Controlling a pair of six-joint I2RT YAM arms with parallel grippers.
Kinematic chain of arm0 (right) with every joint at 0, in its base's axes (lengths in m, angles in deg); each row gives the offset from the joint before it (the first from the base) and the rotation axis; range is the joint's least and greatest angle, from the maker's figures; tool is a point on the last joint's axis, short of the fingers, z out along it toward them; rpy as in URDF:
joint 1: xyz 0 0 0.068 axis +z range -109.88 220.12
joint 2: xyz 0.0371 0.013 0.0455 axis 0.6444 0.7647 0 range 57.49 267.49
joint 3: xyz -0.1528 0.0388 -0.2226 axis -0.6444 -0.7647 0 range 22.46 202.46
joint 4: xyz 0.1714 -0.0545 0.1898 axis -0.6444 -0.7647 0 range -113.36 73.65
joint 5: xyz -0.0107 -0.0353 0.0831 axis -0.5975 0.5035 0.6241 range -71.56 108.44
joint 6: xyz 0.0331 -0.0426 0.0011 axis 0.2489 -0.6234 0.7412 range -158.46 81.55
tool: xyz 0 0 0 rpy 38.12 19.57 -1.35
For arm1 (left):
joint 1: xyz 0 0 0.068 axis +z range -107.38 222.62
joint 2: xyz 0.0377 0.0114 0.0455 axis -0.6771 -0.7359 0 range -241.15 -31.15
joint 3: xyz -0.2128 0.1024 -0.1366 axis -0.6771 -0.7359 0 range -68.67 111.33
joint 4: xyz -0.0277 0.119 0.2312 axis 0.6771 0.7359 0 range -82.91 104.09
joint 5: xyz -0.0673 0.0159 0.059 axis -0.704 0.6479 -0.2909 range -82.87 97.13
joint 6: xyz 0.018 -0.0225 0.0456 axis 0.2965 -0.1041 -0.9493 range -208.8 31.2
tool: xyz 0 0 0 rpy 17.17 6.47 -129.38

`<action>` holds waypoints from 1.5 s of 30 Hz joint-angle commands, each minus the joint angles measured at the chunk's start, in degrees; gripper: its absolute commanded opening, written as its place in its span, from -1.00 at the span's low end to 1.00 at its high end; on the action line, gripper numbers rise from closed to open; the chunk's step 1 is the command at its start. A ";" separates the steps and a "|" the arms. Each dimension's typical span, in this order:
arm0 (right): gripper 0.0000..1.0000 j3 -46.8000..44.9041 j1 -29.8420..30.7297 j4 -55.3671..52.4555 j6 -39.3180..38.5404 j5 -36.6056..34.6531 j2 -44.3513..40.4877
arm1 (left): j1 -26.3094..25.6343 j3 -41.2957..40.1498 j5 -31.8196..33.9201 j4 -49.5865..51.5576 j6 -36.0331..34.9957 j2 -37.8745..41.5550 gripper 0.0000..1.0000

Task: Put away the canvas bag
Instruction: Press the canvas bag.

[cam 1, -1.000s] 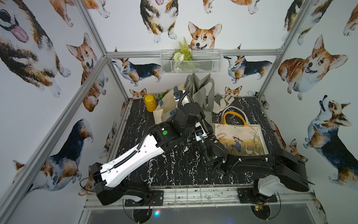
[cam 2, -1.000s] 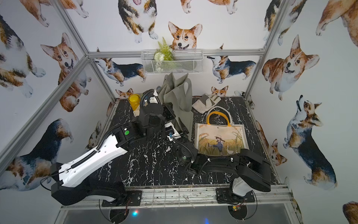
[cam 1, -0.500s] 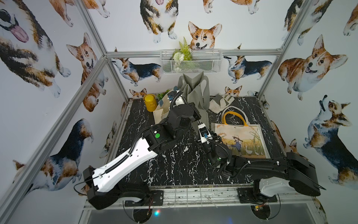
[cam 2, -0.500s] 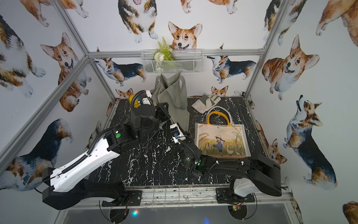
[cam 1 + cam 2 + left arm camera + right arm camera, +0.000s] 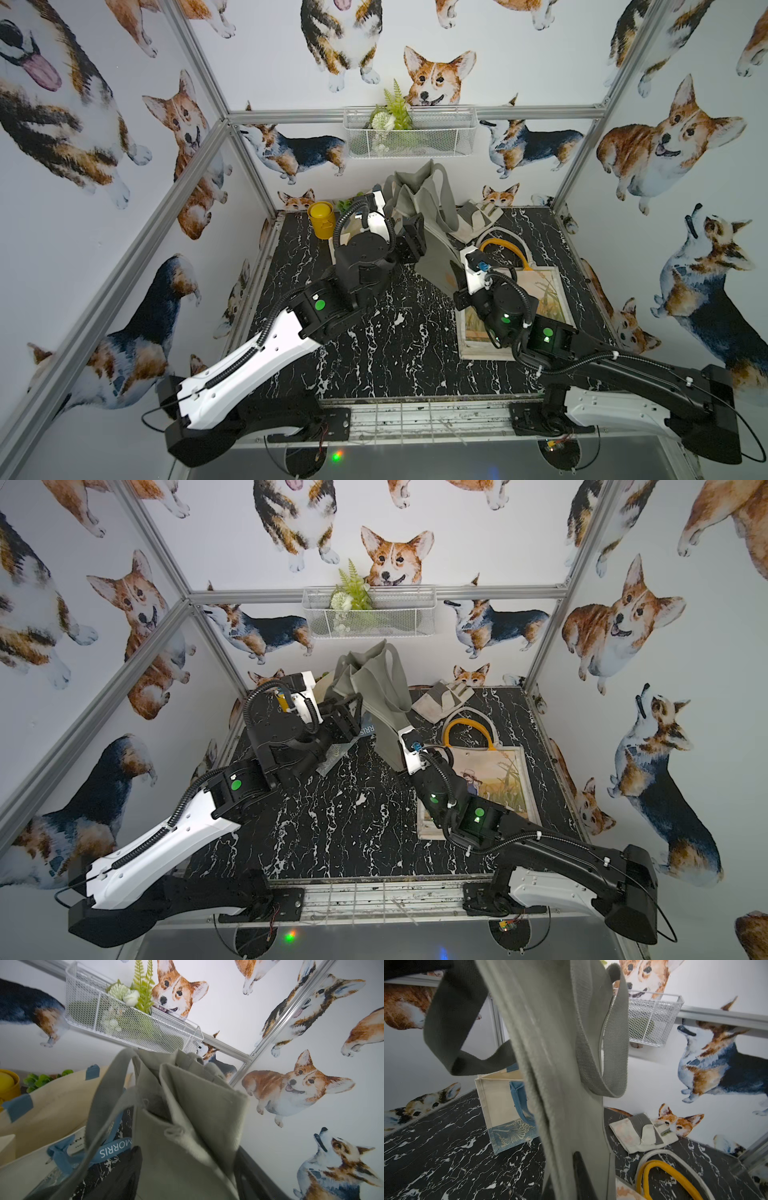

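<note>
The grey canvas bag (image 5: pixel 428 220) (image 5: pixel 374 696) is held up in the air above the table, straps hanging loose, just below the white wire basket (image 5: pixel 409 137) (image 5: pixel 370 617) on the back wall. My left gripper (image 5: pixel 413 241) (image 5: pixel 187 1184) is open, with its dark fingers (image 5: pixel 124 1178) wide apart on either side of the bag's cloth (image 5: pixel 187 1126). My right gripper (image 5: pixel 453 284) (image 5: pixel 571 1184) is shut on the bag's lower edge (image 5: pixel 560 1064). One of its black fingers (image 5: pixel 581 1178) lies flat against the fabric.
A cream bag with blue handles (image 5: pixel 52 1095) (image 5: pixel 500 1109) stands left of the grey bag, beside a yellow cup (image 5: pixel 321 218). A printed bag with a yellow handle (image 5: pixel 540 299) lies flat at the right. A small folded cream bag (image 5: pixel 478 216) lies at the back. A fern (image 5: pixel 143 987) sits in the basket.
My right gripper has shut on the bag's lower edge and my left gripper has opened around its cloth. The left arm has moved slightly left, the right arm toward the right.
</note>
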 commanded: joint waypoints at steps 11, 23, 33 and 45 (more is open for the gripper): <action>-1.00 12.75 -7.31 -29.94 22.45 13.15 -4.31 | -0.41 -13.08 -15.37 -13.47 -40.88 6.31 0.52; -1.00 19.91 -9.83 -42.53 6.95 20.67 -3.26 | -7.92 -13.92 -20.23 -9.60 -70.90 4.48 0.70; -1.00 27.28 -10.05 -63.11 -14.23 25.58 -4.40 | -7.66 -6.68 -25.70 6.03 -89.01 4.47 0.89; -1.00 30.67 -10.00 -72.64 -29.16 28.16 -2.63 | -7.66 1.22 -33.69 22.45 -84.11 0.42 0.85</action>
